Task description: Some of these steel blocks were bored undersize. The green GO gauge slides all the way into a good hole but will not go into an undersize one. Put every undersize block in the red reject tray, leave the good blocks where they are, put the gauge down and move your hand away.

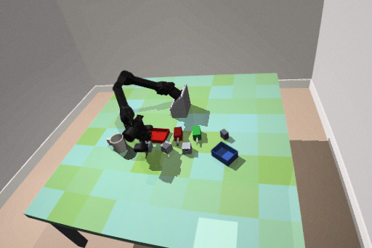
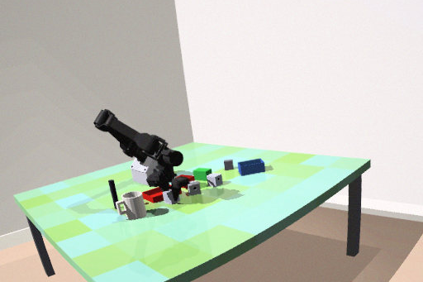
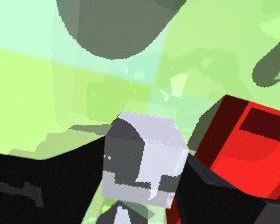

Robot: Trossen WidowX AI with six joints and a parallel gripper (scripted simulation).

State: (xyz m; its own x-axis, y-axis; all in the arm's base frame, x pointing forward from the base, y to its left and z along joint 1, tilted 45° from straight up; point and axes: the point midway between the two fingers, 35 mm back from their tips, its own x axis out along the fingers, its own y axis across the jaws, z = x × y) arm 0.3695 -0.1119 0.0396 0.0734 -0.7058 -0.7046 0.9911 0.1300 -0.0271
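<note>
Desk: green and aqua patchwork top (image 1: 232,194) (image 2: 165,239), carrying everything below.
Arm: black (image 1: 139,81) (image 2: 130,134), bent high, its wrist angled down beside the red tray.
Wedge: pale grey (image 1: 180,107) (image 2: 140,172), standing behind the trays and blocks in the top view.
Blue tray: (image 1: 219,155) (image 2: 251,167), at the right of the row in the top view, set askew.
Red tray: (image 1: 159,136) (image 2: 152,194) (image 3: 218,137), beside the claw, partly hidden by it from above.
Mug: grey-white (image 1: 118,143) (image 2: 135,205), upright, its handle to the left in the top view.
Claw: (image 1: 145,145) (image 2: 175,193) (image 3: 146,167), low over the desk, partly spread, pinching the end block between its two fingers.
Green gauge: (image 1: 196,132) (image 2: 201,173), lying on the desk; its long axis runs from the wedge side to the front, pin toward the front edge in the top view.
Red gauge: (image 1: 178,133) (image 2: 185,179), just left of the green one from above, nearly parallel, pin also frontward.
End block: (image 1: 148,145) (image 2: 169,197) (image 3: 158,150), upright, near the red tray.
Middle block: (image 1: 166,147) (image 2: 194,188), turned askew, its bore facing sideways in the exterior view.
Third block: (image 1: 187,148) (image 2: 214,179), bore facing the front, near the green gauge.
Dark block: (image 1: 224,134) (image 2: 228,164), behind the blue tray.
Rod: black (image 2: 112,193), standing behind the mug.
</note>
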